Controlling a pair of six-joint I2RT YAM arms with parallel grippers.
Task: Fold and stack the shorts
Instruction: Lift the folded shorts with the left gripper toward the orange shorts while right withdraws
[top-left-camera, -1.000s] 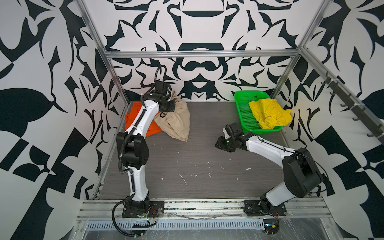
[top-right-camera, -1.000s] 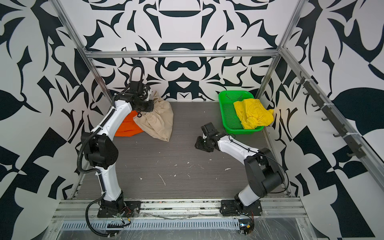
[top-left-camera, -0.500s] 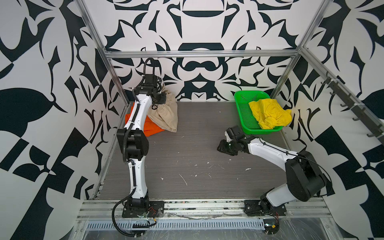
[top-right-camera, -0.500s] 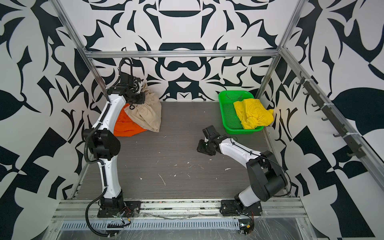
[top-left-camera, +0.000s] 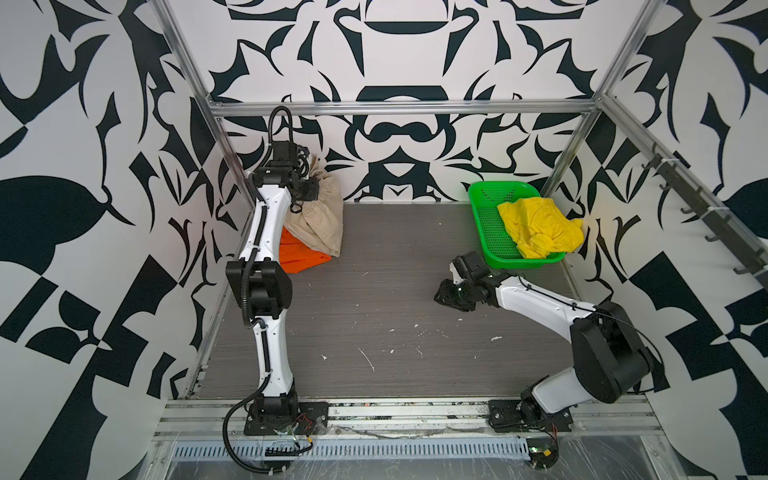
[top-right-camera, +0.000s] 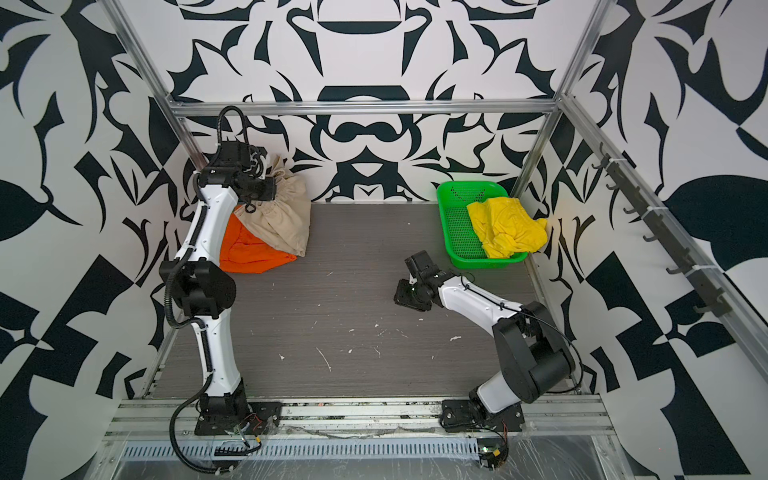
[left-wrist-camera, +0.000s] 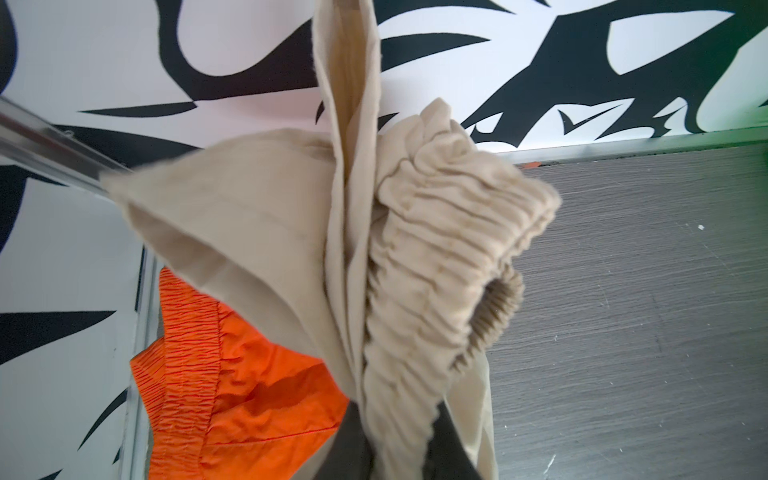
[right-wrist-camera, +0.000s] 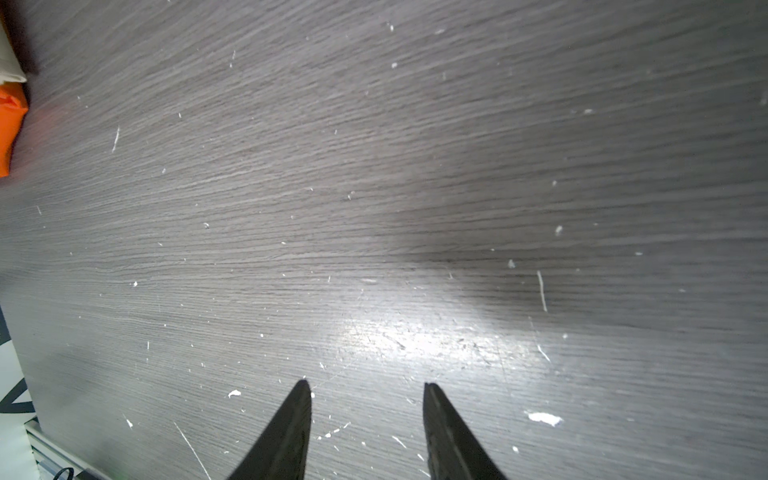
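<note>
Left tool (left-wrist-camera: 398, 451) clamped on beige cloth shorts (top-left-camera: 322, 216), raised in the far left corner.
The shorts hang from it, draping onto bright orange cloth shorts (top-left-camera: 305, 258) on the dark wood-grain surface (top-left-camera: 374, 299). Right tool (right-wrist-camera: 368, 388), tips apart and empty, sits low near a green perforated plastic basket (top-left-camera: 487, 232) holding crumpled bright yellow shorts (top-left-camera: 536, 228).

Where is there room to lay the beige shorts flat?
The wide bare middle of the table, between the orange shorts and the right gripper. The back-left corner and the green basket with yellow shorts are crowded.
</note>
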